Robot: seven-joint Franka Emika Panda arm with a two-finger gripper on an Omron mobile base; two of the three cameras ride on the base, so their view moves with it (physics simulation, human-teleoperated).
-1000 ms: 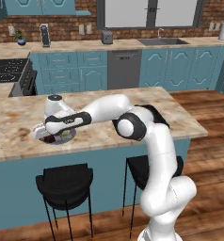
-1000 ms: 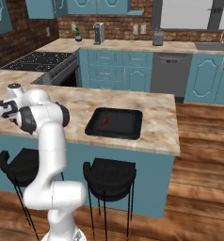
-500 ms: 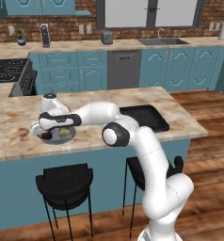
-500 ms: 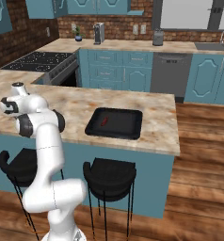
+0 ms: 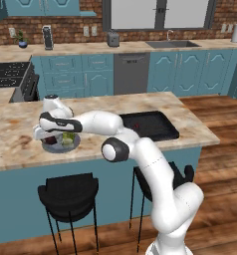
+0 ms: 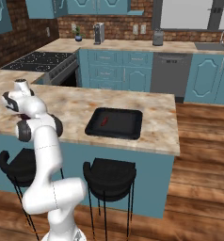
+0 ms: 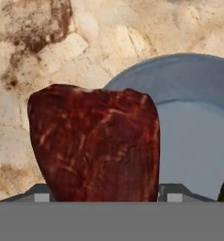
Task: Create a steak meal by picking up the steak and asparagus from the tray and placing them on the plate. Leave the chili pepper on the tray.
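Observation:
The dark red-brown steak (image 7: 95,146) stands between my gripper (image 7: 104,194) fingertips, which are shut on it. It hangs over the left rim of the grey-blue plate (image 7: 189,117), partly above the marble counter. In the left base view my gripper (image 5: 47,135) is low over the plate (image 5: 65,149), with the steak (image 5: 52,141) at the plate's left. The green asparagus (image 5: 68,138) lies on the plate's right. The black tray (image 5: 158,130) sits further right on the island, and the red chili pepper (image 6: 104,122) lies on the tray (image 6: 125,128).
The island counter (image 5: 11,134) runs left and right of the plate, with its front edge close by. Two black stools (image 5: 68,196) stand below it. A stove (image 6: 34,61) is at the back left.
My hand has shifted a little left over the plate, and the elbow has folded further left and lower. The tray and chili have stayed put.

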